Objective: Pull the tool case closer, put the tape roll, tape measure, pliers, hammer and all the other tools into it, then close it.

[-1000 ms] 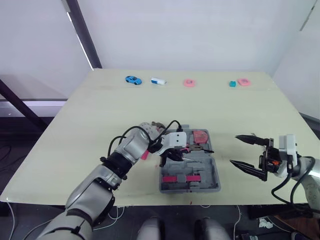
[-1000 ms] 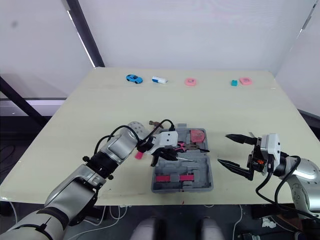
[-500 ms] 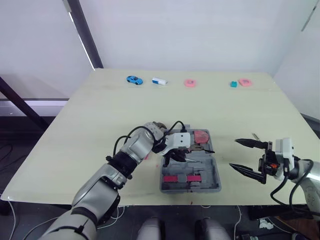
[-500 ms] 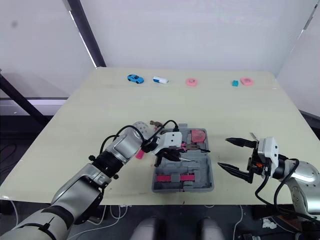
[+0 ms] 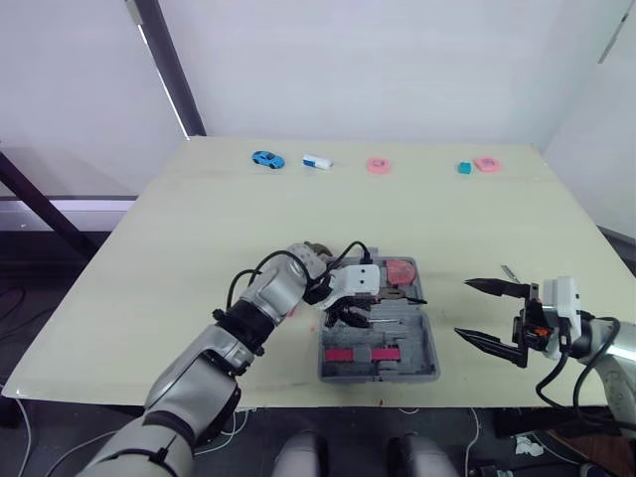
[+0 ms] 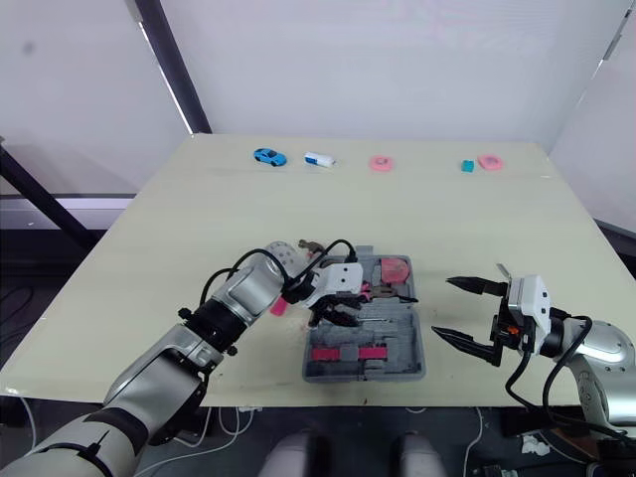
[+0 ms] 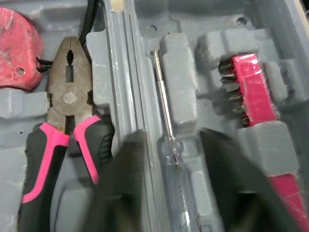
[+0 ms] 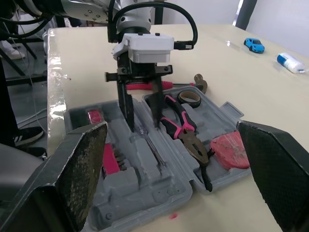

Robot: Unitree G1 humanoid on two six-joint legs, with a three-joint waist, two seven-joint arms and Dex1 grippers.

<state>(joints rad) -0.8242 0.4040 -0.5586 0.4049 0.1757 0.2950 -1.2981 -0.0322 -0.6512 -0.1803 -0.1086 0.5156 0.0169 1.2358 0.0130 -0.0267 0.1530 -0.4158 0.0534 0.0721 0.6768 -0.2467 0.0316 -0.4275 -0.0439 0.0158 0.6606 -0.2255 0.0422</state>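
Observation:
The grey tool case [image 5: 429,350] lies open near the table's front edge. In it lie pink-handled pliers [image 7: 67,96], a red tape measure [image 5: 399,270], a tape roll [image 8: 188,98], a pink bit holder [image 7: 253,92] and a clear-handled screwdriver [image 7: 176,169]. My left gripper [image 5: 348,318] is low over the case, open, one finger on each side of the screwdriver in its slot. The pink-handled hammer [image 8: 145,85] lies on the table just left of the case. Right of the case, my right gripper [image 5: 462,308] stands open and holds nothing.
Along the far edge lie a blue toy car [image 5: 264,158], a white and blue item [image 5: 315,161], two pink rolls [image 5: 377,165] [image 5: 485,163] and a teal block [image 5: 462,168]. The case's near side sits close to the table's front edge.
My left gripper has moved a little right, over the screwdriver slot. The right gripper has shifted slightly toward the front edge, still open.

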